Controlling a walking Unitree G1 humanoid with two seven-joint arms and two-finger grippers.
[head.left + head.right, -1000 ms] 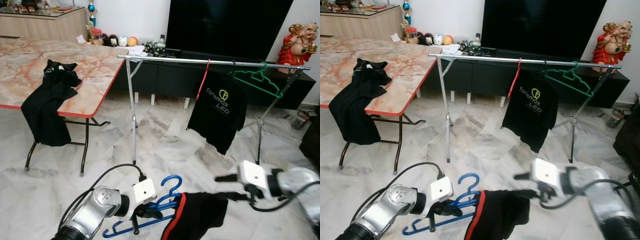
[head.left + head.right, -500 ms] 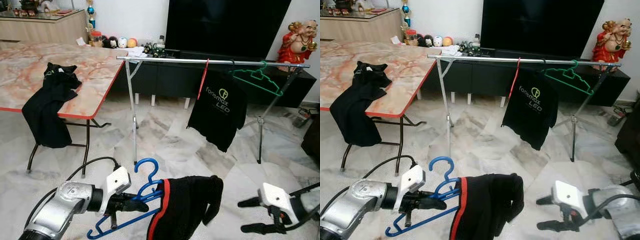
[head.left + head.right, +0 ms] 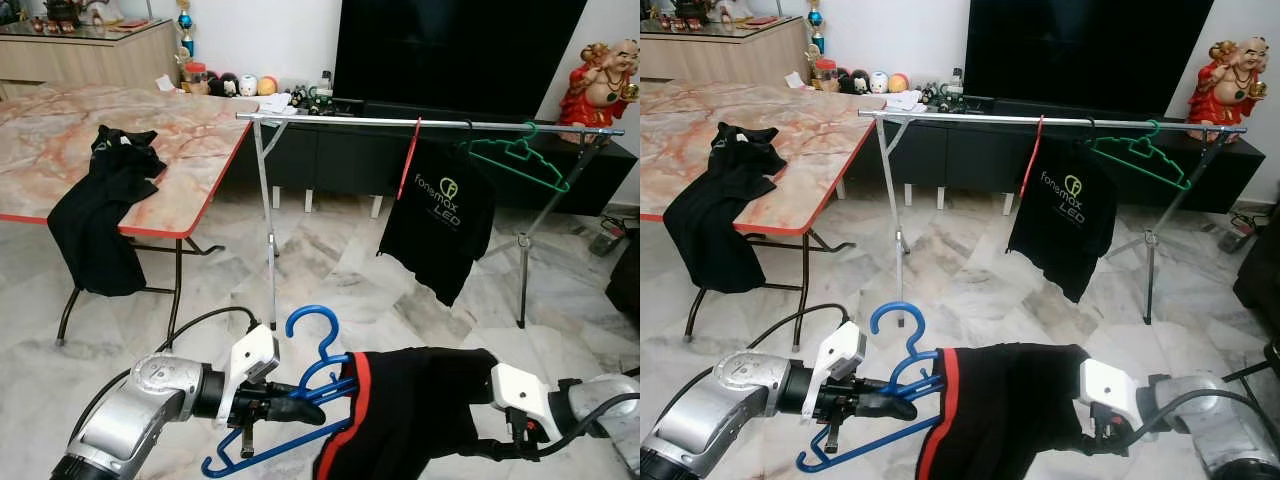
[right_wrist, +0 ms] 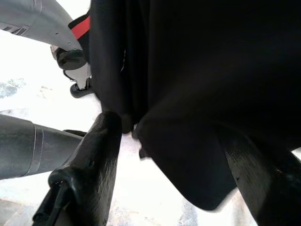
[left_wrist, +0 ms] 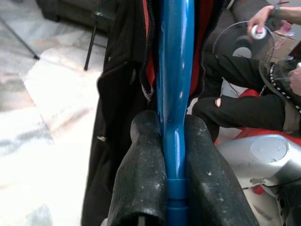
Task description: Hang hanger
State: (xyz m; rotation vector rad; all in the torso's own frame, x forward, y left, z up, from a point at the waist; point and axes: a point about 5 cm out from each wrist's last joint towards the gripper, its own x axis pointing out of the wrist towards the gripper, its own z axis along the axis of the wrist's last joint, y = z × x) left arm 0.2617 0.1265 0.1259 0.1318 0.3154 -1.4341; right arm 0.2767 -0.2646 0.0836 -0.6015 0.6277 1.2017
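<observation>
left tool [image 5: 175, 186] clamps blue hanger [image 3: 312, 372] bearing shirt [image 3: 415, 400].

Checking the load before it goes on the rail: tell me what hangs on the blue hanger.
A black garment with a red stripe drapes over the blue hanger, hiding its right side. The left end effector clamps the hanger.

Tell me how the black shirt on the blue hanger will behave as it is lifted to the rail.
The black shirt looks limp: it sags in folds off the blue hanger, so it will likely swing. It seems light, since the left gripper carries it by the hanger alone. It may slide along the smooth plastic.
</observation>
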